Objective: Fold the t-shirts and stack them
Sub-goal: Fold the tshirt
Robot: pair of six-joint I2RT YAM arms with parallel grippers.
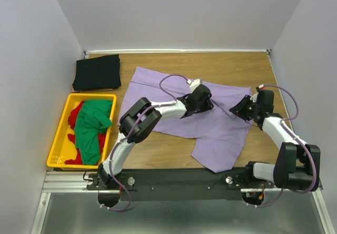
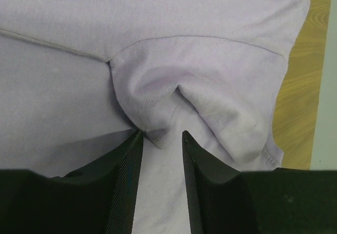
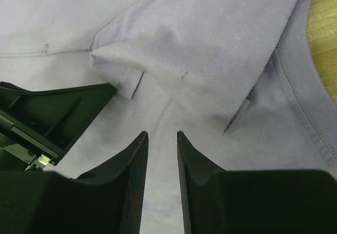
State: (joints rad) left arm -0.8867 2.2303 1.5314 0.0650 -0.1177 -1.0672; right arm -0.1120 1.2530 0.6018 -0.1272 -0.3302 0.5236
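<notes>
The large lavender t-shirt (image 1: 221,131) lies spread and rumpled across the middle of the table. My left gripper (image 1: 204,103) is down on its upper middle. In the left wrist view the left gripper (image 2: 160,134) has its jaws narrowly apart, with a puckered fold of the shirt (image 2: 158,94) gathered at the tips. My right gripper (image 1: 242,108) hovers near the shirt's right edge. In the right wrist view the right gripper (image 3: 162,134) has its jaws part open above the cloth, with nothing between them. The black t-shirt (image 1: 97,72) lies folded at the back left. The green t-shirt (image 1: 92,128) and the red t-shirt (image 1: 75,119) lie in the crate.
The yellow plastic crate (image 1: 57,142) stands at the left edge of the table, just in front of the black shirt. Grey walls close in the table on three sides. The left gripper's black body (image 3: 47,118) shows close by in the right wrist view.
</notes>
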